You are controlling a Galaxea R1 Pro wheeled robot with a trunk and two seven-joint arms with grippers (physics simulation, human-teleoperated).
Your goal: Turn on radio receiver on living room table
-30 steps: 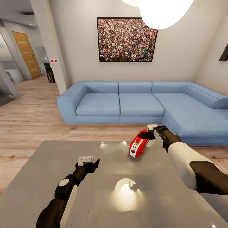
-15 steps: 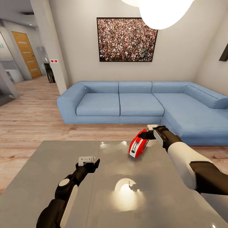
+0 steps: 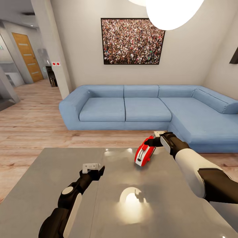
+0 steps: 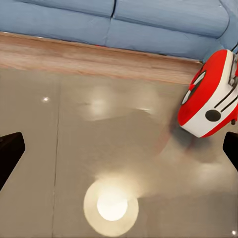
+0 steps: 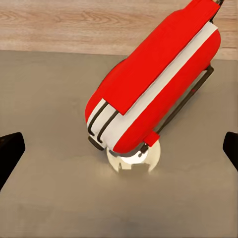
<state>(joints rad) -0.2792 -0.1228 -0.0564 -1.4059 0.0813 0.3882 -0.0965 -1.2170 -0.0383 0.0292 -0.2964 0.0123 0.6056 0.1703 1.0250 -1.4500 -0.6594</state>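
Note:
The red radio receiver with white trim stands tilted on one end near the far edge of the grey table. My right gripper is at its raised upper end, open. In the right wrist view the radio receiver lies just ahead of the wide-spread fingertips; I cannot tell whether they touch it. My left gripper hovers open over the table's middle by the seam, well left of the radio. The left wrist view has the radio receiver and its round dial off to one side.
A blue L-shaped sofa runs behind the table across a strip of wood floor. A crowd picture hangs above it. A bright pendant lamp hangs overhead and glares on the tabletop. A pillar and a doorway stand far left.
The view has shifted very slightly. The radio receiver and both grippers keep their places.

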